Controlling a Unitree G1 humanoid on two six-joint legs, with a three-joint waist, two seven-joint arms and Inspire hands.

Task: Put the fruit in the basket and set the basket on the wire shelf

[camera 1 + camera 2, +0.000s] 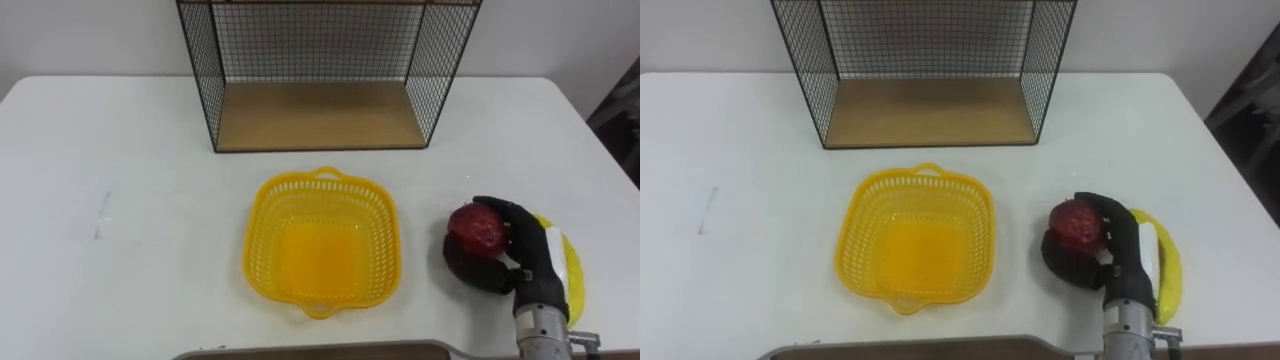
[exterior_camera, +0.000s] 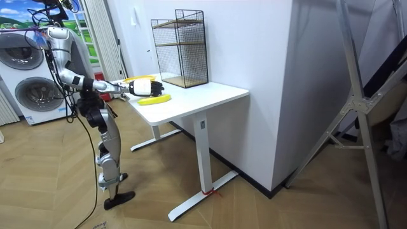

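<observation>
Right hand [image 1: 525, 255]: fingers curled round red apple [image 1: 478, 228], over the desk [image 1: 130, 200]. Empty yellow basket [image 1: 255, 215]: 9 o'clock from hand. Banana [image 1: 572, 270]: 3 o'clock, just beside hand. Wire shelf [image 1: 318, 115]: 12 o'clock of basket.

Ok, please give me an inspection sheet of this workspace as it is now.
Surface: white table.
Job's things: basket empty, at centre; shelf behind it, bottom board bare; apple in the hand; banana lying at the far right.
Clutter: nothing seen.
Hands: right hand curled round the apple.
Cables: nothing seen on the table.
Surroundings: washing machines, wood floor.
</observation>
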